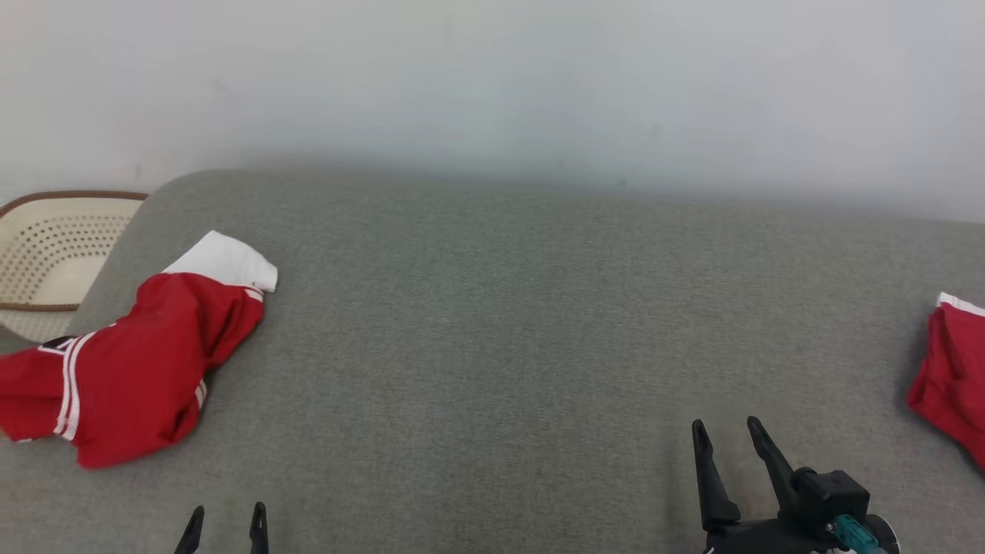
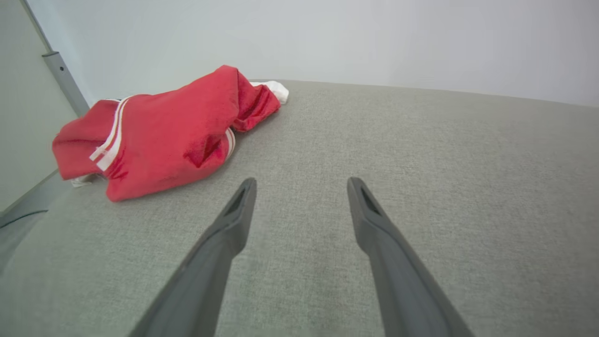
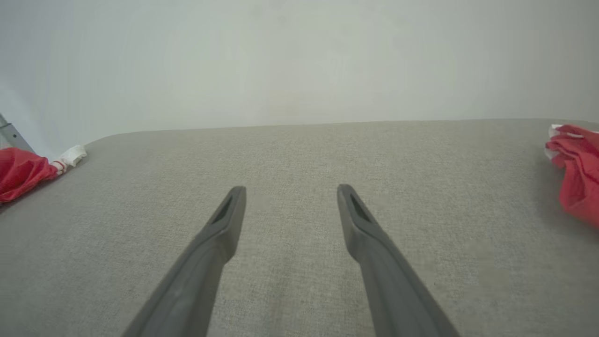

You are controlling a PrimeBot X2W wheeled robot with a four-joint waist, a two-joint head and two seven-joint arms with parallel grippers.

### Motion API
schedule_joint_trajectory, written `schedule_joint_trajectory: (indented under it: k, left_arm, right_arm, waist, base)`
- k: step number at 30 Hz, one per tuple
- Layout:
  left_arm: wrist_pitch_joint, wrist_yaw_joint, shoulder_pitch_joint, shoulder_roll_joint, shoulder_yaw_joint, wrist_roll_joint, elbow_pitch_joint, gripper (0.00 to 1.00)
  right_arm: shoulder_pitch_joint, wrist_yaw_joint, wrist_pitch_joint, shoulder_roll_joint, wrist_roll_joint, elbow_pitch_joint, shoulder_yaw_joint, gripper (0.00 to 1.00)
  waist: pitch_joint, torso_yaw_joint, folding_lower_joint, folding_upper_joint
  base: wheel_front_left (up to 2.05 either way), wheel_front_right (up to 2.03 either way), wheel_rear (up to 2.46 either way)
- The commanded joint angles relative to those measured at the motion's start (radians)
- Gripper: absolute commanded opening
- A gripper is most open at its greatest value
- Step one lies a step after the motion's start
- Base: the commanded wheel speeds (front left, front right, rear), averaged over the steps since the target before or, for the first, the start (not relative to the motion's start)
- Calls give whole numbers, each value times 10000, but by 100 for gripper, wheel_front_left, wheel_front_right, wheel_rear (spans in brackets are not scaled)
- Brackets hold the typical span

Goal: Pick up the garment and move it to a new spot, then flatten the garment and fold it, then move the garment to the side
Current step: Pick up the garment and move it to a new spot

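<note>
**Both hands wide, red garment waiting at the left**

Head view first. The red garment (image 1: pixel 131 362) lay crumpled at the left end of the grey cloth-covered table (image 1: pixel 492 323), with white stripes down one side and a white band at its far end. Part of it hung off the table's left edge. Just behind it, off that rounded corner, sat a cream woven basket (image 1: pixel 46 254) with a brown rim. Over at the right edge a second red garment (image 1: pixel 950 377) poked into the picture, white trim on top, well apart from the first. The left hand (image 1: pixel 228 512) showed just its two fingertips at the bottom, spread and empty, near the red garment but not touching it. The right hand (image 1: pixel 726 425) reached further up the table, fingers parted, nothing between them. A pale wall (image 1: pixel 492 85) ran behind.

On to the left wrist view. The left hand (image 2: pixel 302 183) was wide, both dark fingers above bare table (image 2: pixel 444 196). The red garment (image 2: pixel 164 140) sat up and to the left of the fingertips, bunched into a mound, clear of both fingers. A grey metal post (image 2: pixel 61 75) stood behind it against the wall.

The right wrist view, then. The right hand (image 3: pixel 291 189) was wide as well, holding nothing, with open table (image 3: pixel 290 145) ahead. The red garment (image 3: pixel 21 171) was far off at the left edge, and the second red garment (image 3: pixel 578 182) at the right edge, both well away from the fingers.
</note>
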Motion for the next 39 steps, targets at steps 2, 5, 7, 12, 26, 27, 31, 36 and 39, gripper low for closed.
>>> schedule_joint_trajectory:
  k: [2, 5, 7, 12, 26, 27, 31, 36, 39]
  left_arm:
    - [-8, 26, -109, 39, 94, 33, 55, 100]
    - [-9, 42, -151, 59, 222, -29, 75, 100]
    - [-8, 51, -116, 43, 280, -98, 98, 100]
    - [-8, 106, -3, 4, 422, -192, 23, 100]
    - [-8, -166, -58, -54, 774, -583, 203, 100]
    - [-8, -224, -149, -52, 858, -673, 233, 100]
    - [-8, -540, -661, -53, 1206, -912, 423, 100]
    - [-8, -975, -1530, 98, 1535, -965, 856, 100]
    - [-8, -1320, -2756, 493, 1596, -1120, 1548, 100]
  right_arm:
    - [2, -1, -8, 25, 41, -28, 60, 100]
    - [-108, -1, -10, 27, 13, 15, 167, 100]
    - [-177, -1, -8, 1, -9, 80, 191, 100]
    - [-295, -1, -10, -58, -51, 115, 300, 100]
    - [-285, -1, -8, -249, 25, 247, 624, 100]
    - [-318, -1, -10, -252, 59, 274, 618, 100]
    - [-601, -1, -10, -384, -55, 132, 734, 100]
    - [-784, -1, -10, -587, -175, -131, 695, 100]
    - [-1156, -1, -8, -777, -270, -447, 830, 100]
  waist:
    - [212, 846, 0, 0]
    - [363, 1386, 0, 0]
    - [439, 1728, 0, 0]
    - [622, 2458, 0, 0]
    - [801, 3122, 0, 0]
    - [865, 3076, 0, 0]
    - [1275, 2787, 0, 0]
    - [1793, 2472, 0, 0]
    - [2486, 2116, 0, 0]
  base:
    - [0, 0, 0]
    - [0, 0, 0]
    - [0, 0, 0]
    - [0, 0, 0]
    - [0, 0, 0]
    - [0, 0, 0]
    - [0, 0, 0]
    - [0, 0, 0]
    - [0, 0, 0]
